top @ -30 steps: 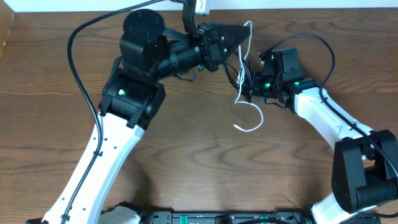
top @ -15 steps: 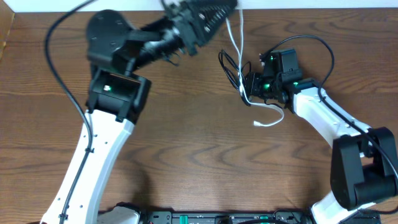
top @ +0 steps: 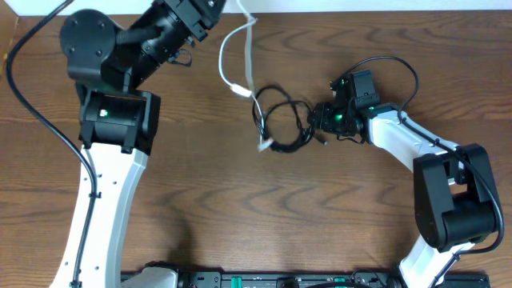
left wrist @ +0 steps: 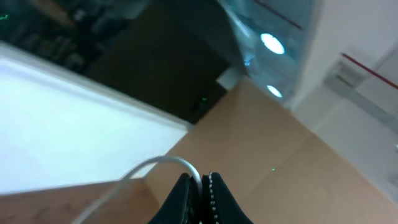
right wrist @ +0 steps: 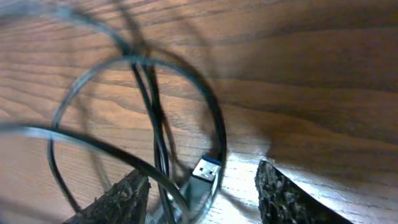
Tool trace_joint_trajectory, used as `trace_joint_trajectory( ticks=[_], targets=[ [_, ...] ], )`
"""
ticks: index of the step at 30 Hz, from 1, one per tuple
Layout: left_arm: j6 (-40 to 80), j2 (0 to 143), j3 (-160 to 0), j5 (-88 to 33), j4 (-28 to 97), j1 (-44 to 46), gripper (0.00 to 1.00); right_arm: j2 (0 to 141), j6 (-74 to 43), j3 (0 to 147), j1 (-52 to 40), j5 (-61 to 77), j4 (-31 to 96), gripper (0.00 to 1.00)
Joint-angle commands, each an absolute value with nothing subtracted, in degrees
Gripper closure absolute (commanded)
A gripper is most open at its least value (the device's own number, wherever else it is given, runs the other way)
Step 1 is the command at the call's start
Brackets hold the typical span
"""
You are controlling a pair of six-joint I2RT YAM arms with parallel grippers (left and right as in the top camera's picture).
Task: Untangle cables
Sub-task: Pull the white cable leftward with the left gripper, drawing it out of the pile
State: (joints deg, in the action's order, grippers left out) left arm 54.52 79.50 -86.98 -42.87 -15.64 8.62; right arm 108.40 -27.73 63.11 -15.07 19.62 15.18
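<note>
The black cable (top: 282, 124) lies in loose loops on the table, left of my right gripper (top: 318, 120). In the right wrist view the right gripper (right wrist: 202, 196) is open, with the black loops (right wrist: 155, 124) and a blue-tongued USB plug (right wrist: 205, 171) between its fingers. The white cable (top: 232, 64) hangs in a curve from the top edge down towards the black loops, and a short white end (top: 264, 146) lies beside them. My left gripper (left wrist: 200, 186) is shut on the white cable (left wrist: 155, 167) and held high at the table's back edge.
The left arm (top: 112, 120) stretches along the left side and the right arm (top: 416, 148) along the right. A thick black robot wire (top: 396, 64) arcs over the right wrist. Beyond the back edge the left wrist view shows a cardboard box (left wrist: 292, 162).
The left arm has swung left and back, drawing the white cable with it. The black loops have shifted left and now lie on the table beside the right gripper.
</note>
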Motion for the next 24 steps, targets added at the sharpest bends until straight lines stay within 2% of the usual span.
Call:
trace_joint_trajectory(
  ticks=[1,4,9,13,16,19,24],
  targets=[
    [50.02,78.46,-87.68,-41.47,-11.88,8.45,0.93,108.86,-28.23,62.83,-15.31,19.66,15.16,0.48],
    [44.97,78.54,-87.68,-41.47,-4.08,8.43,0.93,107.90,-26.87,62.94,-14.94,21.12,15.16,0.44],
    [34.09,78.56,-87.68,-41.50,8.69,8.43,0.93,102.52,-18.33,63.75,-12.84,30.92,15.14,0.35],
    [31.92,78.56,-87.68,-41.63,13.21,8.45,0.93,97.56,-17.10,63.75,-12.67,32.08,14.76,0.28],
    [32.03,78.52,-87.68,-45.10,10.59,8.45,0.92,95.90,-18.11,63.77,-13.41,31.86,12.75,0.27],
    [33.91,78.08,-87.68,-47.33,2.72,8.45,0.93,96.40,-19.99,63.75,-14.61,30.06,11.33,0.28],
    [40.60,76.07,-87.68,-43.11,-11.68,8.40,0.93,98.39,-22.28,63.75,-16.93,27.53,10.44,0.29]
  ],
)
